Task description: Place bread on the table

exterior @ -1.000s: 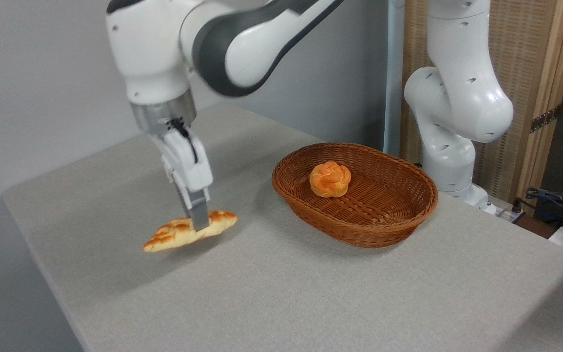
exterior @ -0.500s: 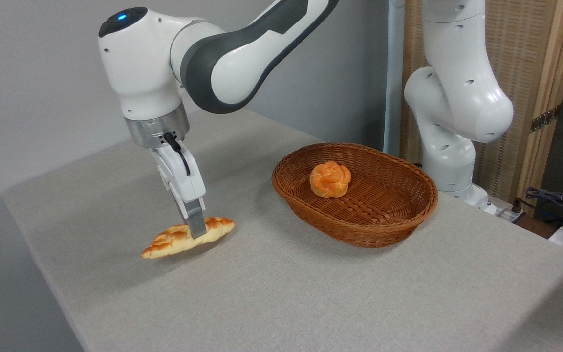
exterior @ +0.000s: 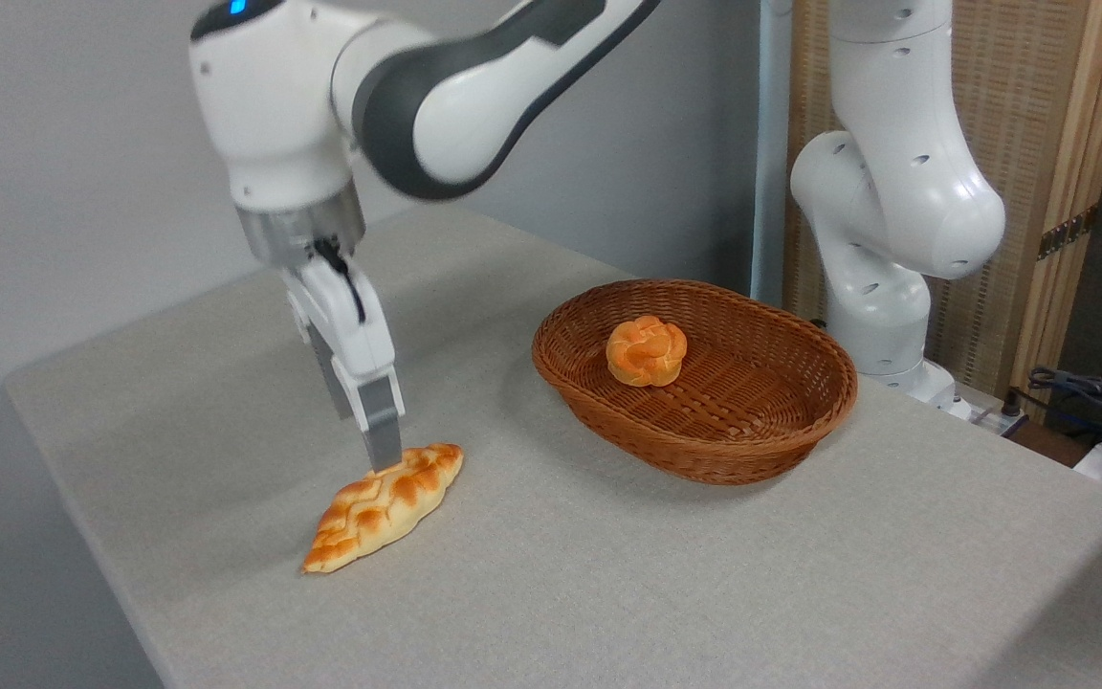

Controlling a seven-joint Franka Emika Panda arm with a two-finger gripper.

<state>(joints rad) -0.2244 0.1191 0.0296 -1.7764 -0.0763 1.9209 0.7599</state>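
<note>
Bread (exterior: 384, 506) lies flat on the table (exterior: 608, 574), braided top facing up, in the left-near part of the surface, well apart from the basket (exterior: 694, 383) to its right. Gripper (exterior: 377, 448) points down just above the loaf's far edge; whether a fingertip touches the crust cannot be told. Fingers overlap in this view, but they are apart. One small round bun (exterior: 647, 350) sits inside the basket.
</note>
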